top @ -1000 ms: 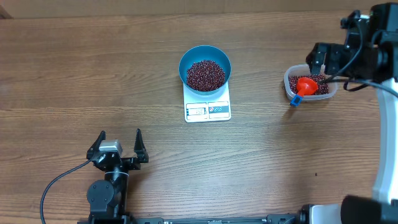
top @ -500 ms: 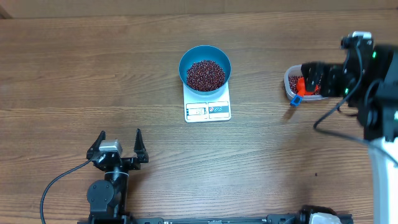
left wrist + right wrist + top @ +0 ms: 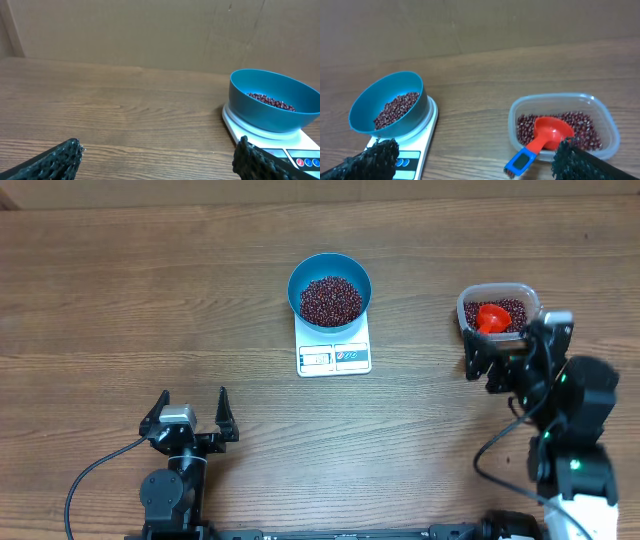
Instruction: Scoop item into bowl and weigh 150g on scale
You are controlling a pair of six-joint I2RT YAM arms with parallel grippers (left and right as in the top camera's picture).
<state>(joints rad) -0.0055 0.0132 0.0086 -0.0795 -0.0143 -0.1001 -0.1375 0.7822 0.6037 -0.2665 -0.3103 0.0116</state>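
Left claw point(image 3: 193, 394) gapes above wood-grain table point(image 3: 100, 280) — plain cardboard wall point(image 3: 150, 35) behind.

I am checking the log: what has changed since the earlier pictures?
The right tool drew back from the container toward the near table edge, and it is open and empty. The scoop lies free in the beans. The left tool, bowl and scale stayed as they were.
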